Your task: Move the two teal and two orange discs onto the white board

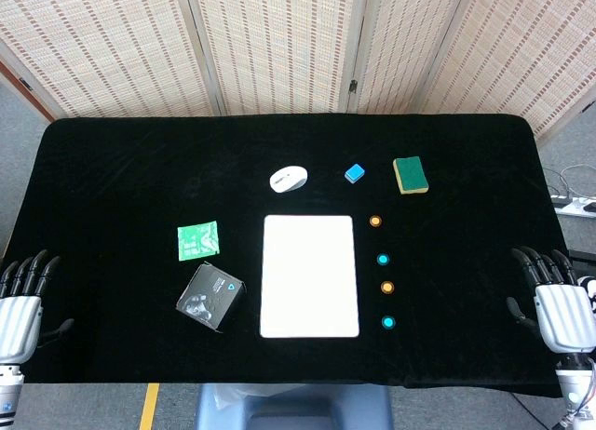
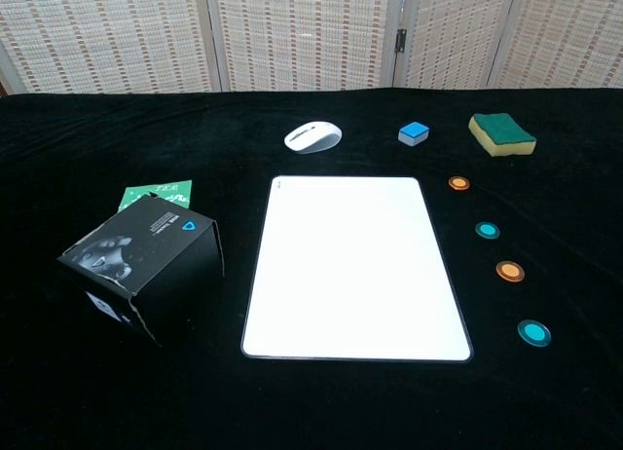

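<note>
The white board (image 1: pixel 309 276) (image 2: pixel 355 265) lies flat at the table's middle with nothing on it. To its right runs a column of discs on the black cloth: an orange disc (image 1: pixel 375 221) (image 2: pixel 458 184) farthest, a teal disc (image 1: pixel 383 260) (image 2: pixel 487 230), a second orange disc (image 1: pixel 387 287) (image 2: pixel 510 271), and a second teal disc (image 1: pixel 388 323) (image 2: pixel 533 333) nearest. My left hand (image 1: pixel 20 300) hovers at the table's front left corner, fingers apart and empty. My right hand (image 1: pixel 559 300) sits at the front right corner, likewise spread and empty. Neither hand shows in the chest view.
A white mouse (image 1: pixel 289 179) (image 2: pixel 312 136), a small blue block (image 1: pixel 354 174) (image 2: pixel 414 133) and a green-yellow sponge (image 1: pixel 410 175) (image 2: pixel 501 135) lie behind the board. Left of it are a green packet (image 1: pixel 197 240) (image 2: pixel 158 193) and a black box (image 1: pixel 210 297) (image 2: pixel 141 262).
</note>
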Controlling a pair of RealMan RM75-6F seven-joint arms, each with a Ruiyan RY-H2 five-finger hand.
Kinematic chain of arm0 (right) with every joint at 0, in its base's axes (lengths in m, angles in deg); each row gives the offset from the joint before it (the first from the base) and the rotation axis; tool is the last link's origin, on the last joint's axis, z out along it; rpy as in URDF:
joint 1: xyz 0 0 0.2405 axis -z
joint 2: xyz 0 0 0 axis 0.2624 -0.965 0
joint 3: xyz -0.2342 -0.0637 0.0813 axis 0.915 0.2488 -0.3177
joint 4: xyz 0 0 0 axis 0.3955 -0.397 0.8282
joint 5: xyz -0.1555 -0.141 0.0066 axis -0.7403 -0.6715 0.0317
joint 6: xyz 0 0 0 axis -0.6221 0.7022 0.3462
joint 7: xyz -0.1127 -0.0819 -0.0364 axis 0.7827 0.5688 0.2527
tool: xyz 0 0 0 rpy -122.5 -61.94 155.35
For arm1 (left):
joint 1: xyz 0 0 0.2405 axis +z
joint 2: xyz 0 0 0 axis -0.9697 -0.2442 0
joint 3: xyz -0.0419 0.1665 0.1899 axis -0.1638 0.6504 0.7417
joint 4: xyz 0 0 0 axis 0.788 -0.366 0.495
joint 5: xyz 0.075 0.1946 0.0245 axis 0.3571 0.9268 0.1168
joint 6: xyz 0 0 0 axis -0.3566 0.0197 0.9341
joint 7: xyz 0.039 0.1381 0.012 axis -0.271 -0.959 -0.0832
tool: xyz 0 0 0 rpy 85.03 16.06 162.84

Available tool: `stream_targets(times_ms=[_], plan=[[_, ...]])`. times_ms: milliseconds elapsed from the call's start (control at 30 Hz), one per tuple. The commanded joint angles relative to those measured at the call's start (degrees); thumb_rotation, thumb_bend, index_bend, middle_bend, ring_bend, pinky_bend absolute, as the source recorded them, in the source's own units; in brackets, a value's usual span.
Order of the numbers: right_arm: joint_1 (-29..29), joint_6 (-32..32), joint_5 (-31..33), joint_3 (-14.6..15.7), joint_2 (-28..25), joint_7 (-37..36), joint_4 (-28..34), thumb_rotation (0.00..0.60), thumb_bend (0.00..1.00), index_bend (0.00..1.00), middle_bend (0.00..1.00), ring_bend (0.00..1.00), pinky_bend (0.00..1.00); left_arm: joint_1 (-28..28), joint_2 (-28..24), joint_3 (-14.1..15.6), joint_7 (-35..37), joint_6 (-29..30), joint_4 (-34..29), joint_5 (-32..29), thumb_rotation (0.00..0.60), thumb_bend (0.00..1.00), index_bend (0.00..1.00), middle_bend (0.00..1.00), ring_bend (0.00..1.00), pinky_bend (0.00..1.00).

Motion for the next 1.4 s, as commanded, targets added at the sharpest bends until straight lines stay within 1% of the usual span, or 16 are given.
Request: stream_targets(times_ms=[33,433,600,700,767,867,1033,1167,1400], plan=[[-0.2,-0.4,0.0,0.1,0.1,-0.1,-0.1,0.6,0.39,0.15,0.15,0.16,0.08,0.0,-0.1,0.1,-0.3,-0.2,-0.2,-0.1,0.6,0.19,0.05,0.03,0.02,0.0],[-1.2,-2.3,-2.1,1.2,-0.2,-1.9,0.4,0.6,0.39,0.15,0.15,0.16,0.08,0.0,-0.7,0.2,-0.9,-0.5,-1.1,-0.3,0.6,0.19,0.05,0.03,0.02,0.0],[-4.0,-6.2,-5.9,2.9,0.0,-2.9,1.6,0.6,0.39,0.22,0.15,0.14,0.08,-0.1,-0.7,0.2,-1.1,-0.5,-1.3,-0.1,0.6,0.19,0.06,0.03,0.03,0.0],[-6.5,-9.4,-8.4,3.6,0.8,-2.2,2.0,0.6,0.39,0.26,0.14,0.1,0.04,-0.1,-0.6,0.3,-1.1,-0.4,-1.4,0.1,0.6,0.19,0.06,0.03,0.03,0.0],[-8.5,-12.0,-9.6,4.0,1.9,-1.8,2.0,0.6,0.39,0.28,0.12,0.06,0.01,0.0,-0.6,0.3,-1.0,-0.3,-1.3,0.1,0.6,0.19,0.06,0.03,0.03,0.0],[-11.0,-15.4,-11.2,4.5,4.4,-1.3,1.4,0.6,0.39,0.31,0.1,0.01,0.0,0.2,-0.6,0.5,-0.8,-0.2,-1.3,-0.1,0.6,0.19,0.06,0.03,0.03,0.0],[-13.9,-19.5,-12.5,5.6,9.5,0.0,-1.5,0.6,0.39,0.35,0.04,0.0,0.0,0.9,-0.7,0.9,-0.3,0.1,-0.9,-0.2,0.6,0.19,0.06,0.03,0.03,0.0],[-14.7,-20.3,-12.7,6.0,12.5,0.6,-4.2,0.6,0.39,0.38,0.04,0.0,0.0,1.2,-0.7,1.1,0.1,0.3,-0.7,-0.4,0.6,0.19,0.06,0.03,0.03,0.0],[-15.2,-20.9,-12.9,7.7,15.9,0.5,-8.2,0.6,0.39,0.39,0.04,0.0,0.0,1.3,-0.3,1.3,0.3,0.0,-0.3,-0.2,0.6,0.19,0.06,0.03,0.03,0.0]])
